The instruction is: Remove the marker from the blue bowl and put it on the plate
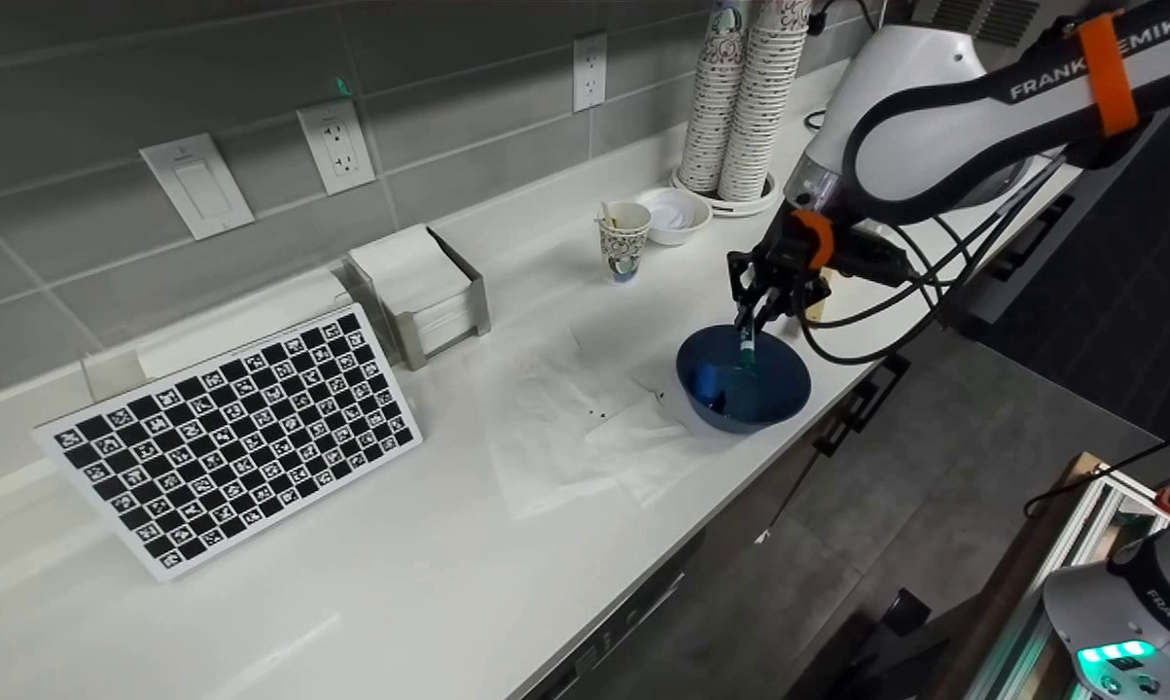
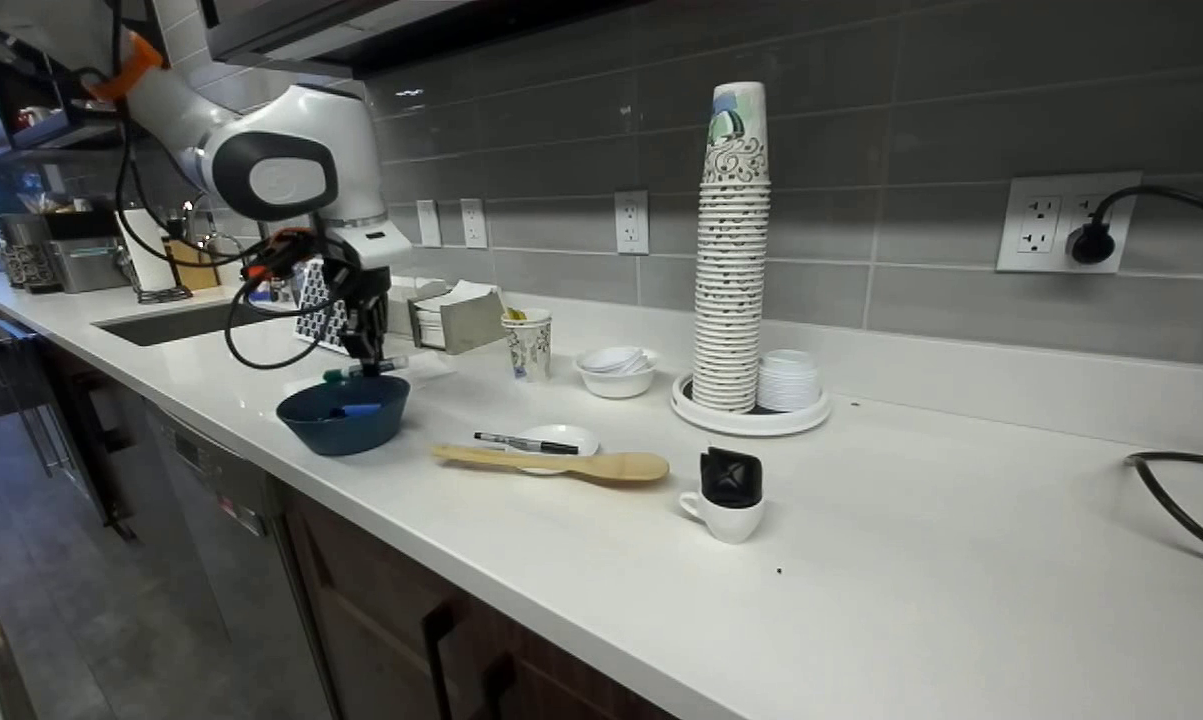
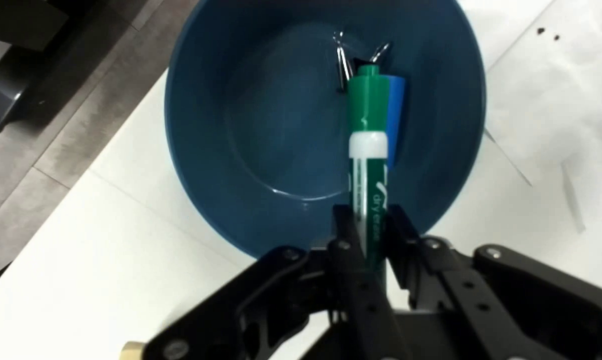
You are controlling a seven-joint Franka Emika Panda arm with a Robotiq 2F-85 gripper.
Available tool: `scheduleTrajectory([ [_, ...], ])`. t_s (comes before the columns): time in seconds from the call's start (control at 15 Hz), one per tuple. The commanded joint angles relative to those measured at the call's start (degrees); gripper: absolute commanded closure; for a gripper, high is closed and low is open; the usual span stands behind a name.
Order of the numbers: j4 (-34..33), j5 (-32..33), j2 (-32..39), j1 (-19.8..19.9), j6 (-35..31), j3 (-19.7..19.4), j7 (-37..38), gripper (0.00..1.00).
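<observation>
My gripper (image 3: 368,212) is shut on a green and white dry-erase marker (image 3: 369,107), gripping its body. The marker shows tilted above the blue bowl in both exterior views (image 1: 747,348) (image 2: 339,375). The gripper also shows in both exterior views (image 1: 752,313) (image 2: 368,362). The dark blue bowl (image 2: 341,432) stands near the counter's front edge; it fills the upper wrist view (image 3: 280,125). A blue marker (image 3: 396,112) and small shiny dark items lie in it. The white plate (image 2: 573,433) holds a black-and-grey marker (image 2: 526,443). The plate is hidden in the remaining views.
A wooden spoon (image 2: 601,466) lies in front of the plate. A white mug (image 2: 726,517) with a black packet stands nearby. A paper cup (image 1: 623,243), white bowl (image 2: 616,380), cup stacks (image 2: 731,280), napkin holder (image 1: 439,301) and checkered board (image 1: 234,437) stand toward the wall.
</observation>
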State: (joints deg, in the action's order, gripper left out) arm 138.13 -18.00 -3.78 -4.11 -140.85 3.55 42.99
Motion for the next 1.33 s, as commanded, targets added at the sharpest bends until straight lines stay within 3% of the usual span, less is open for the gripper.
scheduleTrajectory([
  [0.0,1.2,-7.4,-4.6,2.9,2.0,-3.7,-7.1,0.95],
  [0.33,-2.4,-8.8,-0.1,9.8,3.8,-10.3,-5.6,0.95],
  [0.4,-0.2,-6.5,-2.4,9.1,2.1,-9.0,-5.2,0.8],
  [0.53,-0.9,-6.6,-1.2,10.6,2.9,-10.5,-5.6,0.8],
  [0.6,-1.1,-6.7,-0.8,10.6,2.9,-10.6,-5.6,0.95],
  [1.07,-13.3,-6.6,10.2,12.4,5.6,-12.9,-15.6,0.95],
  [1.27,-18.4,-5.0,15.9,12.4,7.3,-12.8,-16.2,0.95],
])
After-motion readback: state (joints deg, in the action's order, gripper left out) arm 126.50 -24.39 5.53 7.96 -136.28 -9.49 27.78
